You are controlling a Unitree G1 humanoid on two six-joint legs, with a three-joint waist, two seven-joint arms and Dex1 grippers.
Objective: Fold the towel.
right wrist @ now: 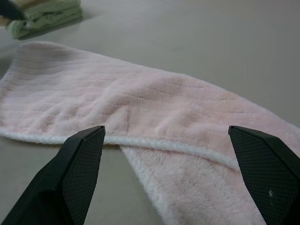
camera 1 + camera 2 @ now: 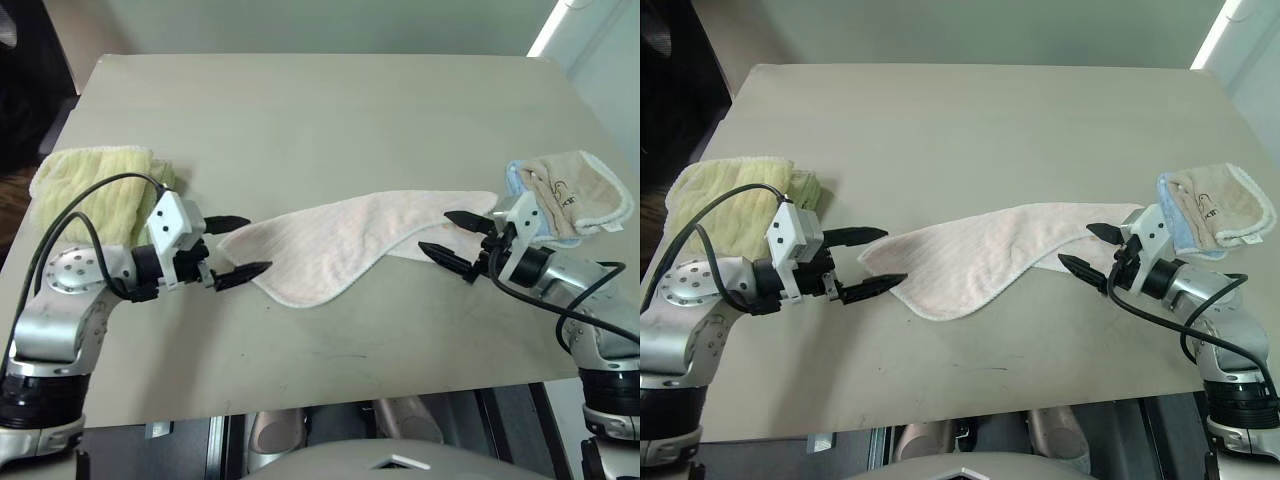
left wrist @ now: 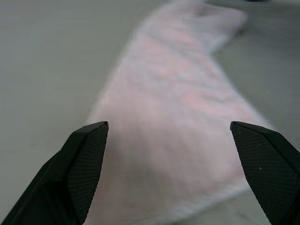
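Beige tabletop (image 2: 330,110) fills the scene, with a pale wall behind its far edge. Low over its near half, the left gripper (image 2: 238,248) points toward the table's middle with its two black fingers spread wide and nothing between them. Just ahead of its fingertips lies the rounded end of the towel (image 2: 350,240), a pale pink-cream strip lying slack and slightly twisted across the table. The towel's other end reaches the right gripper (image 2: 455,239), which points back toward the left one, also spread wide and holding nothing; its fingers hover at that end, where one layer is folded over another. Behind the left gripper, near the table's edge, sits a yellow-green ribbed towel (image 2: 95,185). Beyond the right gripper rests a beige cloth (image 2: 575,192) on a light blue cloth (image 2: 520,180).
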